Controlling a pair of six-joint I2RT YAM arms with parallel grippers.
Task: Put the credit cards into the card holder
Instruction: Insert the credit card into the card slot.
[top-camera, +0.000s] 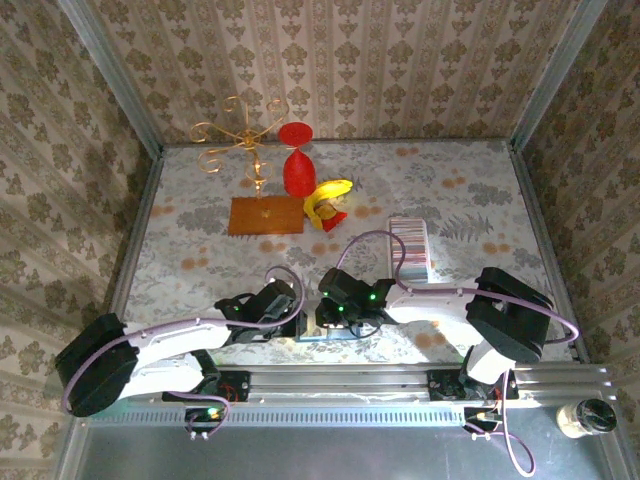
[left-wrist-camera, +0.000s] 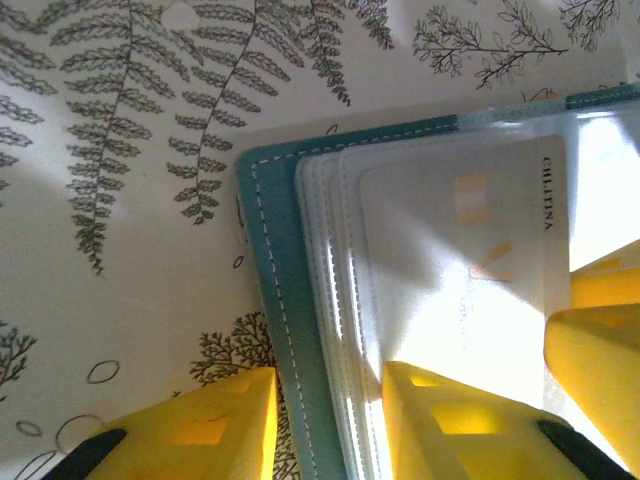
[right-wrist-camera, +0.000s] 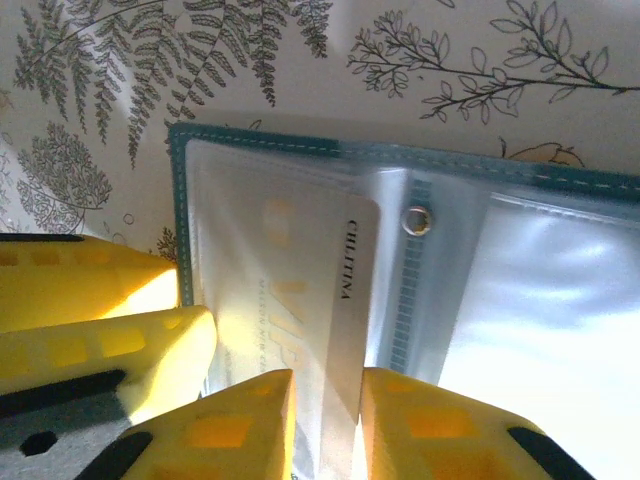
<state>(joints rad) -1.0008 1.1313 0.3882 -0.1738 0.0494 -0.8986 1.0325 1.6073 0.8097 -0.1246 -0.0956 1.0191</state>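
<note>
From above, both arms meet at the near edge of the table (top-camera: 200, 250), left hand (top-camera: 298, 322) and right hand (top-camera: 330, 324) crowded over the teal card holder (top-camera: 322, 337) (a ribbed tray (top-camera: 408, 248) lies well apart, farther back). Left wrist camera: the left hand (left-wrist-camera: 325, 385) stands parted, astride the card holder's stitched edge, one finger on its clear sleeves. Right wrist camera: the right hand (right-wrist-camera: 327, 385) is nearly closed over a pale credit card (right-wrist-camera: 330, 270) lying flat on the open card holder; whether it grips cannot be told

The word "CHLITINA" ran along one edge of the pale card (right-wrist-camera: 300, 290); faint, large "VIP" letters crossed its face.
</note>
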